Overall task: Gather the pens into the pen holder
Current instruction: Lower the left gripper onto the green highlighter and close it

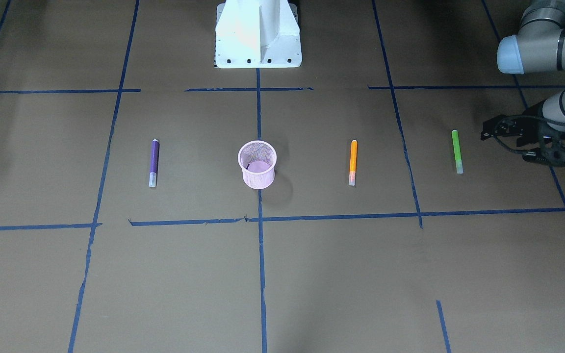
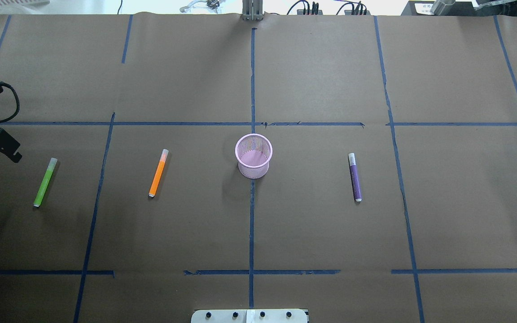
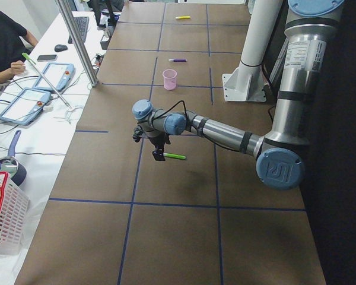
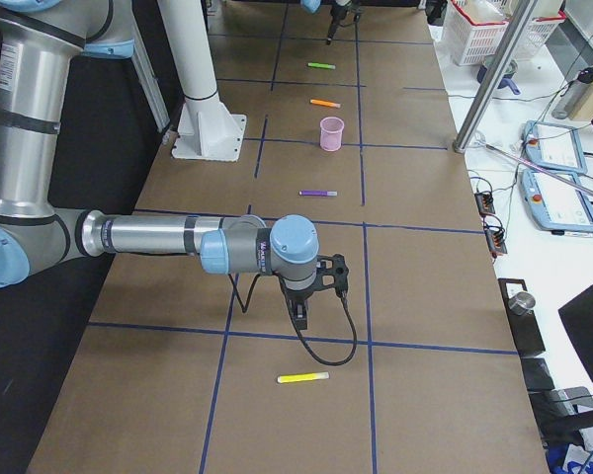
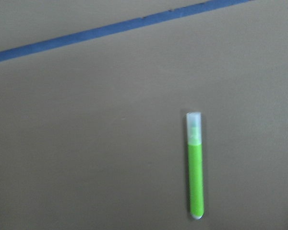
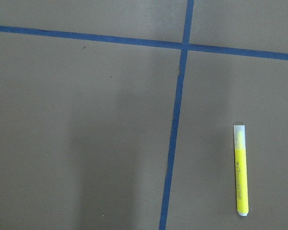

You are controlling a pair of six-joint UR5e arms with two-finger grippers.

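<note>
Pink wire-mesh round pen holder [image 2: 253, 157] stands mid-table in the overhead view. At its 9 o'clock lie a slim orange pen [image 2: 158, 173] and, farther out, a slim green pen [image 2: 45, 182] near my left gripper [image 3: 158, 155]. At 3 o'clock lies a slim purple pen [image 2: 355, 176]. A slim yellow pen [image 4: 302, 377] lies near my right gripper [image 4: 301, 318]. Both grippers are wide open.

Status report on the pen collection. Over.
Left gripper beside green pen, empty. Right gripper near yellow pen; both open. Purple pen, orange pen also flat on table; pen holder empty. Nothing seen blocking it.
</note>
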